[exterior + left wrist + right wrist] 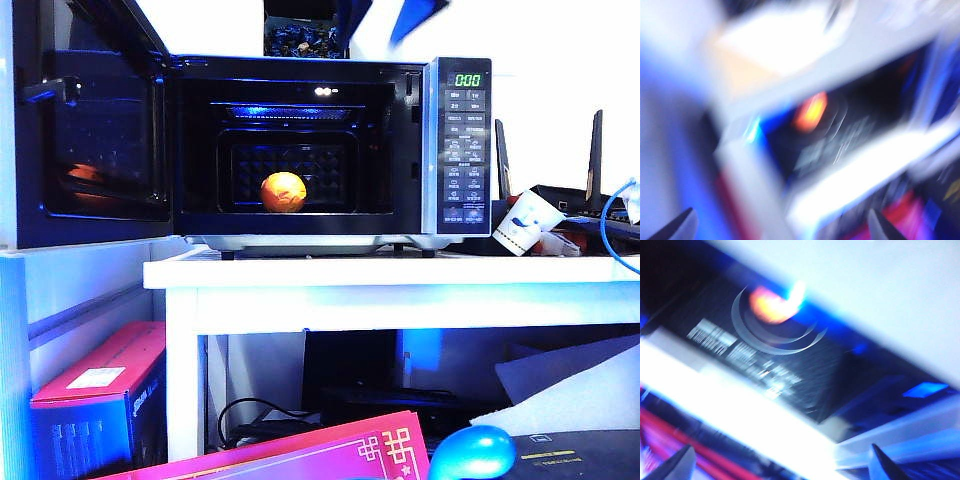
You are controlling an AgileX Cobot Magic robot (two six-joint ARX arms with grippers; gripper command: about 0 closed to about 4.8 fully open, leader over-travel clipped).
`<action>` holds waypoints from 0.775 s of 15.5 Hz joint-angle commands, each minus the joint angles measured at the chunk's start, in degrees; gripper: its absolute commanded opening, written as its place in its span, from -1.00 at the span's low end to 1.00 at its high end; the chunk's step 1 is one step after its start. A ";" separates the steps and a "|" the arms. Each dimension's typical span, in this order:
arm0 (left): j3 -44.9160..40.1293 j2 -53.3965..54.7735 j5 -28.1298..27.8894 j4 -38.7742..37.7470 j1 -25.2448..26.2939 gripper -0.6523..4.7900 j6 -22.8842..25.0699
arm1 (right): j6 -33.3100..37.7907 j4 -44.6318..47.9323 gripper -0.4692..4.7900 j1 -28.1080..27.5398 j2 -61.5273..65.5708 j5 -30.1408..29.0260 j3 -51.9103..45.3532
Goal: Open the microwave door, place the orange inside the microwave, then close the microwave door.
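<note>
The orange (283,192), a small round fruit with slightly ribbed bright skin, is sitting in the middle of the cavity floor of the large boxy black microwave (330,150), at the centre of the exterior frame. The microwave door (95,130), a glossy black glass panel, is standing swung wide open at the upper left of the frame, and a faint orange reflection is showing in its glass. The grey keypad with its green digits (467,80) is glowing at the upper right of the oven. The microwave is resting on a white table (400,275) with a flat smooth top.

Only the right arm is showing in the exterior view. In each blurred wrist view, the left gripper (782,227) and the right gripper (782,465) are holding their dark pointed jaws spread wide with nothing between them, the orange showing as a smear further off.
</note>
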 commanded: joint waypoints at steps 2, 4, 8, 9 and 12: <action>0.02 -0.22 -15.32 -15.96 -0.09 -0.01 1.05 | 0.74 1.73 1.00 0.07 -3.89 1.16 0.20; 0.02 -0.22 -20.41 -16.61 -0.07 -0.37 1.07 | 0.74 1.81 1.00 0.07 -4.96 1.14 0.20; 0.00 0.79 -14.73 -19.67 -0.07 -0.37 1.03 | 0.74 1.73 1.00 0.07 -5.40 1.14 0.20; 0.00 1.31 -12.74 -20.41 -0.07 -0.37 1.01 | 0.72 1.73 1.00 0.07 -5.60 1.16 0.20; -0.02 3.28 -2.23 -21.33 -0.07 -0.37 1.01 | 0.72 2.60 1.00 0.07 -7.72 1.25 0.20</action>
